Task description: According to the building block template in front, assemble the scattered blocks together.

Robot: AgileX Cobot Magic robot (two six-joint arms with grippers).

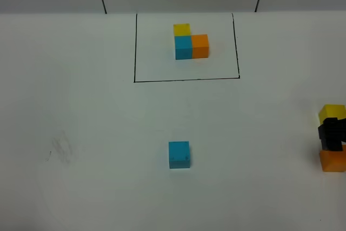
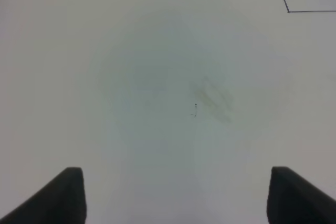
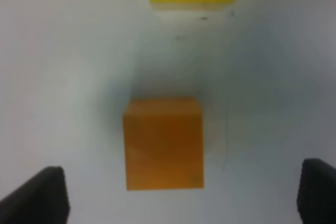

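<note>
1. Scattered blocks (image 1: 179,154): three loose cubes on the white table (image 1: 97,187), none touching another. I judge the assembly not yet begun.
2. Left gripper (image 2: 178,198): my fingers stand wide apart over bare table and hold nothing. Only a faint smudge (image 2: 212,98) lies ahead of them.
3. Right gripper (image 3: 178,196): my fingers are spread wide and clamped on nothing, at the right edge of the high view.
4. Orange cube (image 3: 163,144): nearest of the three, centred before the right gripper's spread jaws, with a gap to each finger.
5. Sky-blue cube (image 1: 179,154): alone at mid-table, well apart from the other two.
6. Yellow cube (image 1: 331,113): beyond the orange cube and apart from it. My right gripper shows between them in the high view.
7. Building block template (image 1: 190,41): farthest, inside the black outline (image 1: 186,79). Yellow sits behind sky-blue and orange on sky-blue's right, all touching in an L.
8. Left to do, in my judgement: everything. The orange and yellow cubes must be brought to the sky-blue one and set against the matching faces.
</note>
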